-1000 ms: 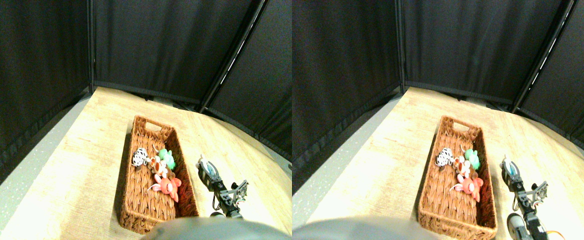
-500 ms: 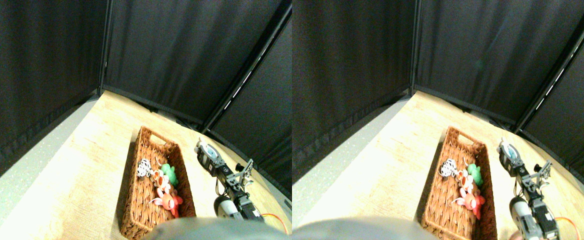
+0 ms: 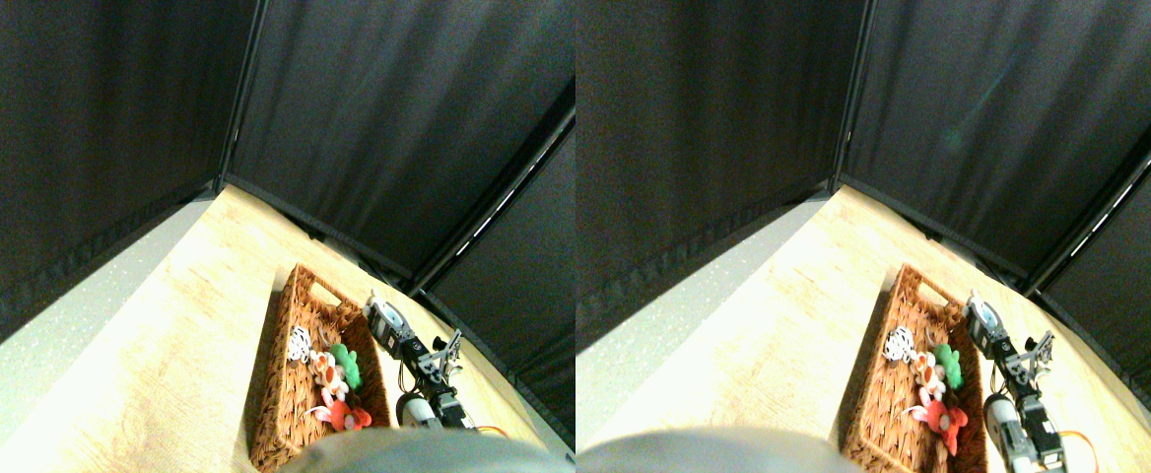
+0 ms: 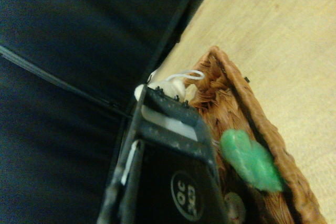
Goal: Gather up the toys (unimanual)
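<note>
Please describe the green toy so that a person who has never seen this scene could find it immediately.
Find the long brown wicker basket on the wooden table. Small plush toys lie in a cluster inside; the green toy lies by the wall nearest the right gripper. It is the only green one.

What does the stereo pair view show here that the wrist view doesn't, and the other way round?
Only the stereo pair view shows the spotted toy, the red-pink toy and the right gripper over the basket's far right rim. Both views show a pale toy just past the jaw frame. Both show the wicker basket and the green toy.
</note>
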Controlling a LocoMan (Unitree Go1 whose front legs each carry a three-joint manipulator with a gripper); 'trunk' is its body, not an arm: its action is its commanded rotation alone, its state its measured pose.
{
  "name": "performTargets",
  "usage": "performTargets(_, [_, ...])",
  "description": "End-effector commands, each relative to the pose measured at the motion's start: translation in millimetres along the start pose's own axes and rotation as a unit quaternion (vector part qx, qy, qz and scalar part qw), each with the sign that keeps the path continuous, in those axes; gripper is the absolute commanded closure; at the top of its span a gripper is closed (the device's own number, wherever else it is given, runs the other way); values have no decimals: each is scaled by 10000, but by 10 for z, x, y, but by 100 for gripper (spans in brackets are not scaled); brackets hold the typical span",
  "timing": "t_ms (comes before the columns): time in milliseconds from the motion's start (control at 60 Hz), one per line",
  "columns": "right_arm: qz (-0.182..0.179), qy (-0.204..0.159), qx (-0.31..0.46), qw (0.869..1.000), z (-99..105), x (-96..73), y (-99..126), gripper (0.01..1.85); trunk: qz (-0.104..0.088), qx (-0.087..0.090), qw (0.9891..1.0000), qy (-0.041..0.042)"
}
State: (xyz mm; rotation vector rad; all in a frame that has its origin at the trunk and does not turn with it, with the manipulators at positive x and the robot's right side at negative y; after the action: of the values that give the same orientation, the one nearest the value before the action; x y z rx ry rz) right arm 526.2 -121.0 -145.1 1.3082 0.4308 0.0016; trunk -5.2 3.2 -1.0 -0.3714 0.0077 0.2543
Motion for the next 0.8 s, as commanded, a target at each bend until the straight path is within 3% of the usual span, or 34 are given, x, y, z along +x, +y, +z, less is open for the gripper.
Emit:
performTargets(17, [63, 60, -275, 9996, -34, -16, 75, 171, 128, 52, 9999, 89])
performTargets(67, [-72, 253, -584, 9979, -34, -40, 78, 121, 122, 59, 9999, 83])
performTargets(83, [-72, 253, -584, 9979, -34, -40, 78, 121, 107, 71, 9999, 81])
performTargets(133, [-139, 285, -739, 9968, -28, -65, 76, 84, 107, 71, 9999, 81])
performTargets(167, [-126, 285, -740, 9968, -28, -67, 72, 76, 107, 71, 9999, 81])
performTargets(300, [-114, 281, -778, 9965, 17, -75, 67, 75, 19, 165, 9998, 78])
performTargets(400, [-64, 84, -815, 9966, 107, -117, 61, 71, -36, 224, 9997, 98])
performTargets(533, [71, -385, -695, 9968, 334, -173, 0, 94, -159, 343, 9992, 107])
performTargets(600, [84, -580, -469, 9972, 482, -211, -55, 112, -249, 423, 9987, 126])
performTargets(683, [-71, -1162, -453, 9922, 730, -346, -166, 129, -393, 550, 9976, 154])
performTargets(800, [-122, -1414, -467, 9888, 916, -493, -263, 135, -612, 706, 9954, 215])
